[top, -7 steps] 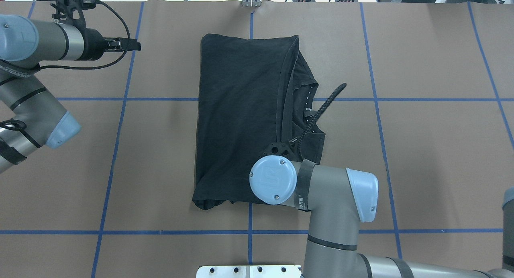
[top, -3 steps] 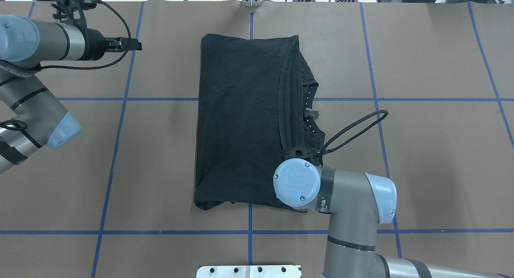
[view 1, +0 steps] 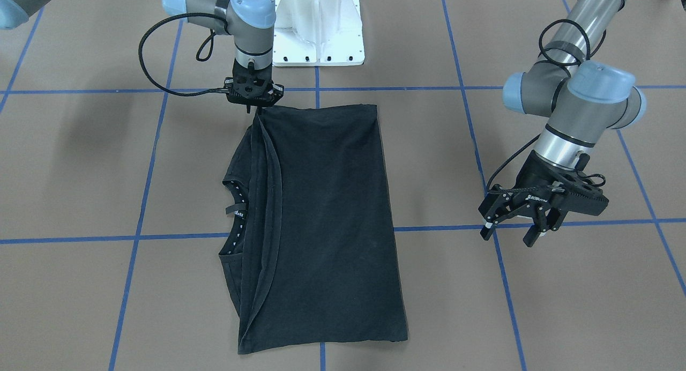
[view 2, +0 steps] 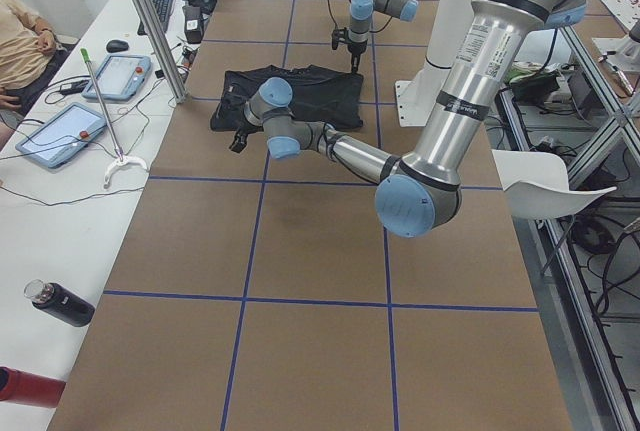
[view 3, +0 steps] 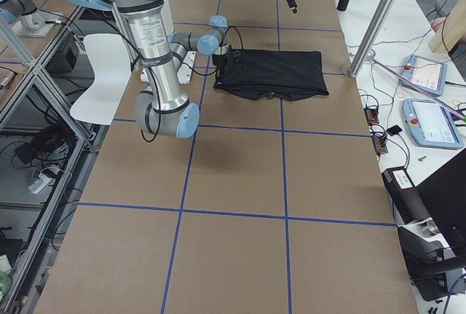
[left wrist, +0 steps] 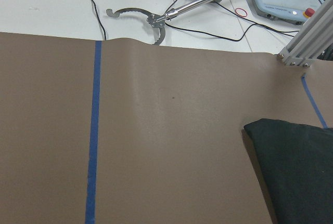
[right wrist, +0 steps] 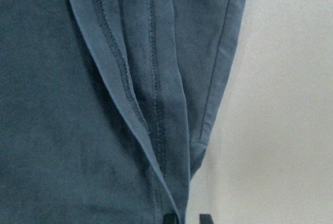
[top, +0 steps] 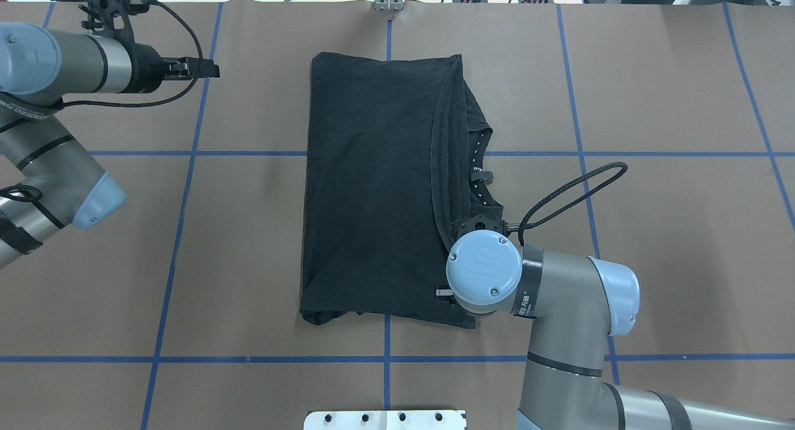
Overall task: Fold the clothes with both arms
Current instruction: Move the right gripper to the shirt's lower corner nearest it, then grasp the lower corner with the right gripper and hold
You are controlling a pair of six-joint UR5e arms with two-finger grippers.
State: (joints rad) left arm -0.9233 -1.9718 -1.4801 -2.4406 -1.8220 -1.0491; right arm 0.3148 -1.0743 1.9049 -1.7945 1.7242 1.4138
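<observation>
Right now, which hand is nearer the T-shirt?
The right. The right hand is at the T-shirt's corner on the robot's side; the left hand hangs over bare table, well clear of the shirt's opposite long edge.

We are seeing bright, even light throwing soft shadows on the surface [view 1: 80, 172]; the close-up T-shirt [right wrist: 78, 130] is rendering bluish.

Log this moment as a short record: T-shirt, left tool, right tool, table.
T-shirt: black, folded lengthwise into a flat strip, plain side up, collar showing along one long edge
left tool: open, empty, above bare table, apart from the T-shirt
right tool: points down at the T-shirt corner nearest the robot's base, tips slightly apart
table: brown surface, blue tape grid
</observation>
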